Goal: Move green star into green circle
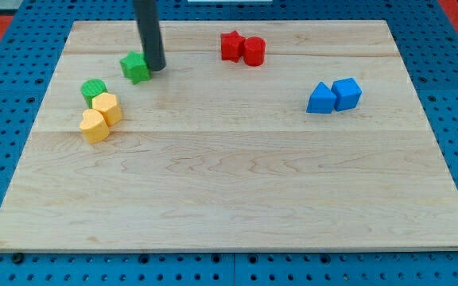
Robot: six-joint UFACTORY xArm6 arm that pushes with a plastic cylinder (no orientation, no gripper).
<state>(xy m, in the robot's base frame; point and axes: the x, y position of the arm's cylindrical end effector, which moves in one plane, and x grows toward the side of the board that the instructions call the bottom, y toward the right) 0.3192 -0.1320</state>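
The green star (135,67) lies near the view's top left on the wooden board (237,183). The green circle (93,89) lies a little below and to the left of it, a short gap apart. My tip (156,67) stands right at the star's right side, touching or nearly touching it. The dark rod rises from there out of the view's top.
Two yellow blocks (107,107) (95,125) sit just below the green circle, touching it. A red star (230,45) and a red cylinder (254,51) sit together at the top middle. Two blue blocks (320,98) (347,93) sit together at the right.
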